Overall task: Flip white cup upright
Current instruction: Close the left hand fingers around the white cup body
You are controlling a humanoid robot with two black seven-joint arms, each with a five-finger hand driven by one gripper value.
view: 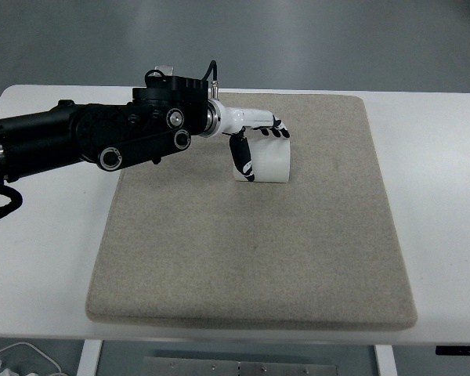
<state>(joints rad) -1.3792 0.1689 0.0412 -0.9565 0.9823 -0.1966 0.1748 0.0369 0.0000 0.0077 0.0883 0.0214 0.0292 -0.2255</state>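
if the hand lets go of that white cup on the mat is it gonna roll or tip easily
The white cup looks small and thin-walled, so probably light and easy to knock about. Its round sides suggest it could roll as it lies on its side, though the fuzzy beige mat would likely slow that. The left robot hand wraps it from above, so its smooth surface may slip.
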